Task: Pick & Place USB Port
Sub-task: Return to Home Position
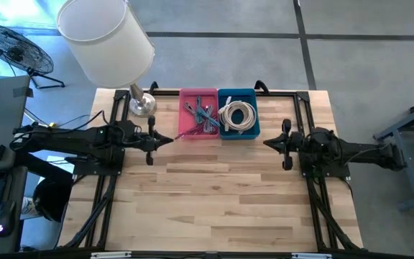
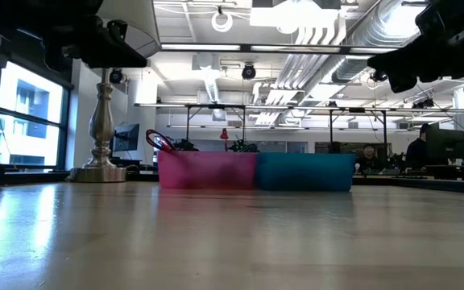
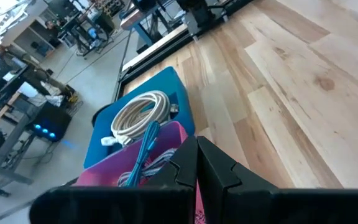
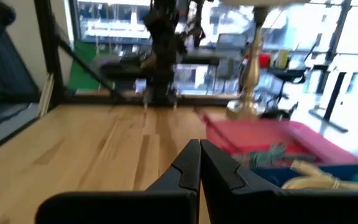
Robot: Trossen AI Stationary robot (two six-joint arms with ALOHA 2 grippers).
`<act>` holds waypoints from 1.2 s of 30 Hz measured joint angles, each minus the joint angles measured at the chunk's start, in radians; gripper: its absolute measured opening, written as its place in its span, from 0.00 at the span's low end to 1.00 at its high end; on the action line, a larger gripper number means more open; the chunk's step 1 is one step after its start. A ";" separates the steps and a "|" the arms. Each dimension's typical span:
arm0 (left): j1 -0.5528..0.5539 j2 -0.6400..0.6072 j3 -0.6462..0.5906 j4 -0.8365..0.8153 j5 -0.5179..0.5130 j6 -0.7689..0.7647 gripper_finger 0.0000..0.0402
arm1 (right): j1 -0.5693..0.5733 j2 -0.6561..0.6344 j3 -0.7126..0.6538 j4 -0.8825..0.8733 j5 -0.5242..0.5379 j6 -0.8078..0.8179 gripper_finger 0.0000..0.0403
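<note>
Left jaws and right jaws closed, empty, flanking pink bin [image 1: 198, 92] and blue bin [image 1: 237, 92]; lamp [image 1: 110, 42] beside the pink.

The high camera hangs well above and looks straight down, taking in the whole wooden surface [image 1: 214, 194]. The low camera sits at the height of that surface by its near edge, facing level across it to the pink bin [image 2: 208, 171], the blue bin [image 2: 304, 171] and the room behind. The left wrist camera tilts moderately down past the left fingers [image 3: 216, 168], with both bins close ahead of them. The right wrist camera looks almost level past the right fingers [image 4: 219, 171], the bins farther ahead and off to one side. All four views share the two bins.
</note>
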 joint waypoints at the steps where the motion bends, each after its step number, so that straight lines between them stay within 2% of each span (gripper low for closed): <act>1: -0.003 -0.005 0.000 -0.007 0.001 0.000 0.00 | -0.006 0.000 0.003 -0.021 -0.006 0.001 0.00; 16: -0.003 -0.024 0.000 -0.055 0.001 0.018 0.00 | -0.007 0.000 -0.003 -0.058 -0.008 0.001 0.00; 23: -0.003 -0.024 0.000 -0.055 0.009 0.018 0.00 | 0.013 0.000 -0.087 0.059 -0.008 0.017 0.00; 36: -0.003 -0.023 0.000 -0.055 0.036 -0.005 0.00 | 0.013 0.000 -0.088 0.064 -0.005 -0.006 0.00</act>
